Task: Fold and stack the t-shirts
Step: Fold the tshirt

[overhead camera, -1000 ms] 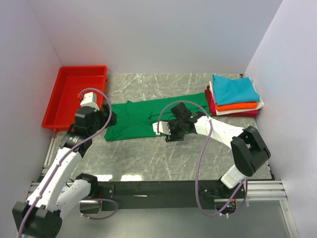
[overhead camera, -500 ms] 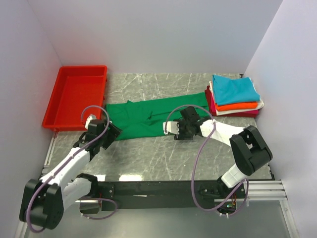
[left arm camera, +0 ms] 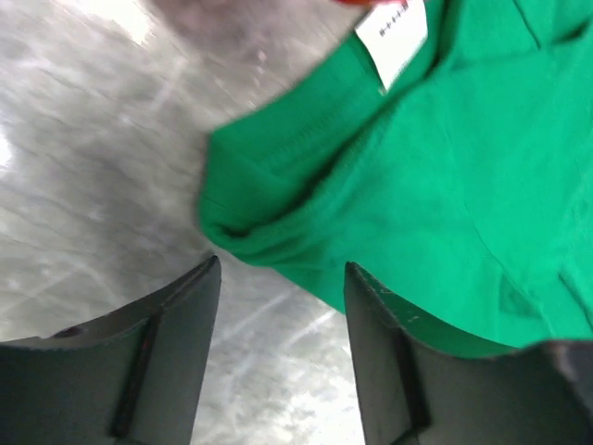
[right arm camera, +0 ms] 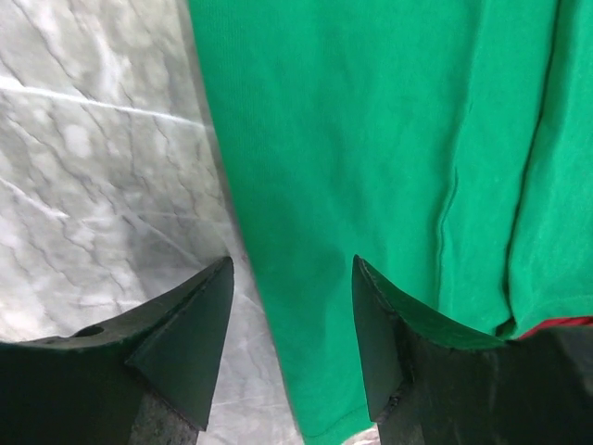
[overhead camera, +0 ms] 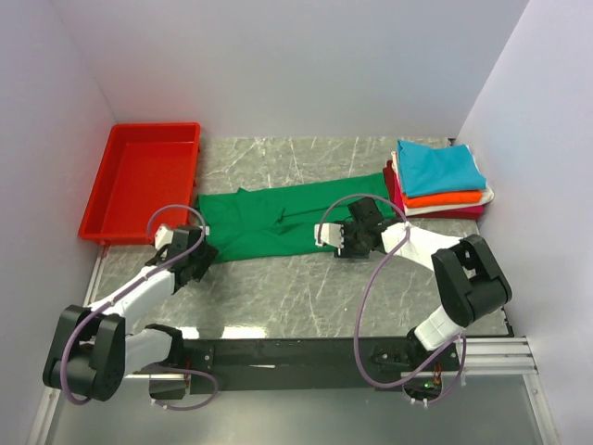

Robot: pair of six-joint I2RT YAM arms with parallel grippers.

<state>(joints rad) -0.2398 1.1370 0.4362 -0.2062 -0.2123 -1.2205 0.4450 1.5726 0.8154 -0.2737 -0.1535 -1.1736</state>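
Note:
A bright green t-shirt (overhead camera: pixel 278 218) lies spread flat across the middle of the table, and its white neck label (left arm camera: pixel 394 32) shows in the left wrist view. My left gripper (overhead camera: pixel 198 253) is low at the shirt's near left corner. It is open (left arm camera: pixel 283 269), with the rumpled corner of the green t-shirt (left arm camera: pixel 445 158) just ahead and one finger (left arm camera: pixel 384 334) at the cloth's edge. My right gripper (overhead camera: pixel 346 239) is open (right arm camera: pixel 292 264) and straddles the near hem of the green t-shirt (right arm camera: pixel 371 139). A folded stack of t-shirts (overhead camera: pixel 440 178), teal on top, sits at the far right.
A red plastic tray (overhead camera: pixel 139 181) stands at the far left, close to the shirt's left end. White walls close in on the left, back and right. Bare marble table (overhead camera: pixel 296 292) lies between the shirt and the arm bases.
My left gripper has dropped toward me to the shirt's near left corner, its jaws narrowing. My right gripper has slid right along the near hem toward the stack.

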